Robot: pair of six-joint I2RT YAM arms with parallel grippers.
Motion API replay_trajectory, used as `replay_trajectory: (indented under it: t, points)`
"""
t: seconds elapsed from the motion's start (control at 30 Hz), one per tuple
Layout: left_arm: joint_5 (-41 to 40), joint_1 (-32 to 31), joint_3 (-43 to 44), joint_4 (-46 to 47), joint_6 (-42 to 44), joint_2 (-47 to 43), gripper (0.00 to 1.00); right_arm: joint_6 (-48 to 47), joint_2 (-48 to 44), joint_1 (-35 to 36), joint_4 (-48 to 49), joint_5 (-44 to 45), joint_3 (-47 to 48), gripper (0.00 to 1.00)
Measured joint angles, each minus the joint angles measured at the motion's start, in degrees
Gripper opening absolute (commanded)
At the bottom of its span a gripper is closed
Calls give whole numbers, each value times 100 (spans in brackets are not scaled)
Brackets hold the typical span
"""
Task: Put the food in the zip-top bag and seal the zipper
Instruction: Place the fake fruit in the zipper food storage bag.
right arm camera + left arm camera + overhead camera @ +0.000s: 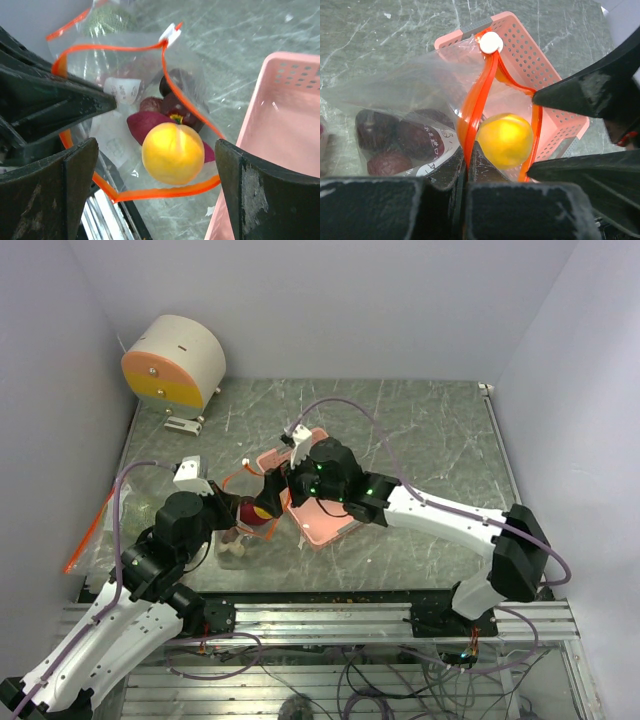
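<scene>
The zip-top bag (410, 90) lies open beside the pink basket. My left gripper (468, 150) is shut on one side of its orange-red zipper (472, 110) and holds the mouth up. A small orange-yellow fruit (172, 152) sits loose in the bag's mouth. My right gripper (157, 155) stands open around it, with both fingers (75, 175) clear of it. Dark grapes (395, 142) and a magenta piece (147, 125) lie deeper in the bag. A green piece (107, 20) shows beyond the bag. From above, both grippers (232, 508) (278, 490) meet at the bag (248, 522).
The pink lattice basket (325, 525) stands right of the bag, under the right arm. A whitish piece (233, 544) lies on the table by the bag. A cream and orange drum (175, 360) sits at the back left. An orange strip (88, 532) lies at the table's left edge.
</scene>
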Motion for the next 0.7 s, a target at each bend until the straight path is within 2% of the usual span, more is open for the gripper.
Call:
replay_trajectory:
  t: [0.23,0.43,0.63,0.7]
  points:
    - [2,0,-9,7,-7,0,7,269,-411,7,-33,988,332,100]
    - [44,0,-39,28,-26,7,7,815,529,-4,-417,1596,1917,94]
    - [44,0,-59,46,-50,-24,7,1246,1250,-4,-881,1593,2199,88]
    - [44,0,-59,46,-50,-24,7,1327,1388,-2,-1084,1596,2208,82]
